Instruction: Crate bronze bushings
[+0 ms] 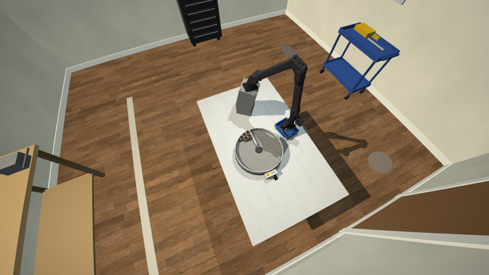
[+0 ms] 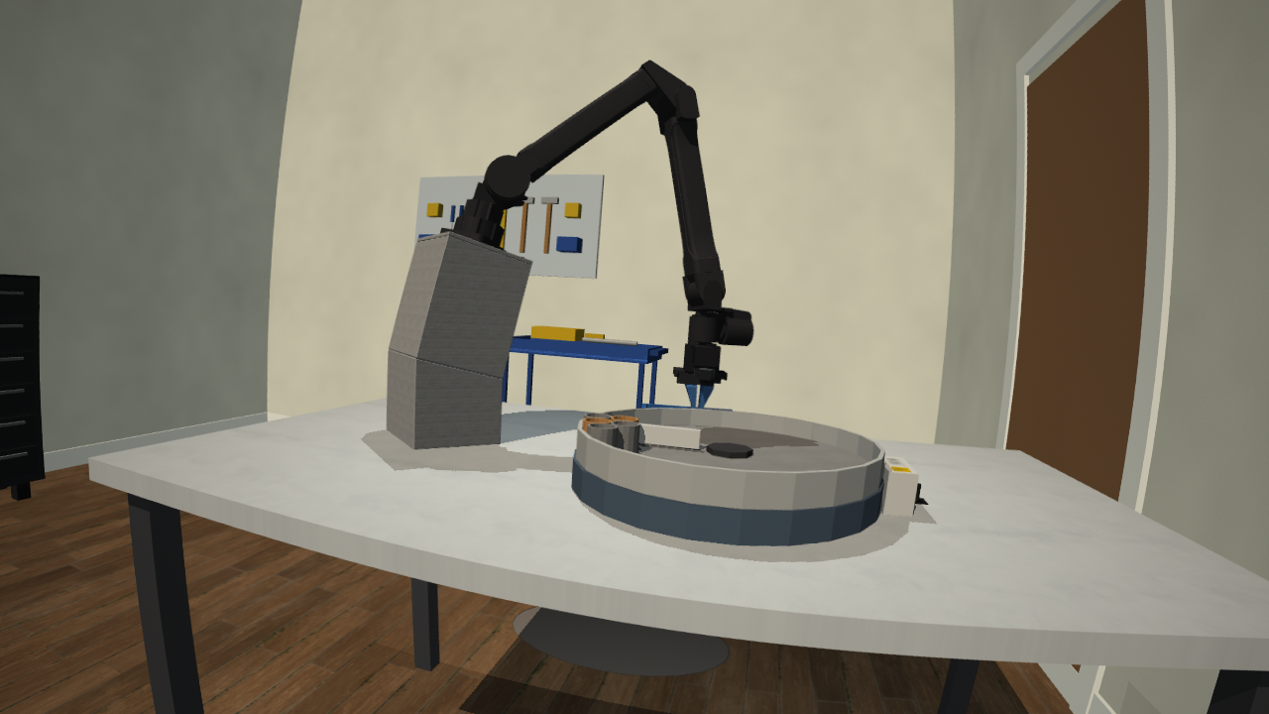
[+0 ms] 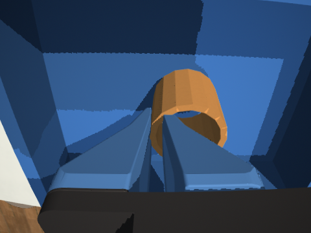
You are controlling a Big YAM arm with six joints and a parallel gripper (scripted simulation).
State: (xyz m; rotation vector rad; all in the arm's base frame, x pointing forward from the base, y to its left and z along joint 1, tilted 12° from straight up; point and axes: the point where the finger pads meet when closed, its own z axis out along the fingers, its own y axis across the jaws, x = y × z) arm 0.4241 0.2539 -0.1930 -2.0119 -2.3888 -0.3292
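My gripper (image 1: 287,128) (image 2: 699,406) (image 3: 157,117) is shut on the wall of a bronze bushing (image 3: 188,87), with one finger inside its bore and the other outside. It points down over the blue crate (image 1: 289,136) (image 3: 116,29). No other bushing shows in the visible part of the crate. The turning table (image 1: 263,162) (image 2: 710,488) stands beside the crate. On it, near the rim, two bronze bushings (image 2: 625,417) stand upright in a tight cluster with several grey steel bushings (image 2: 627,436). The crate is hidden behind the turning table in the exterior view.
A pale bar (image 1: 254,137) (image 2: 671,435) reaches from the table's dark hub (image 1: 258,149) (image 2: 729,450) to the cluster. A white control box (image 1: 270,174) (image 2: 900,493) sits at the turning table's outer wall. The arm's grey pedestal (image 1: 245,101) (image 2: 452,355) stands behind.
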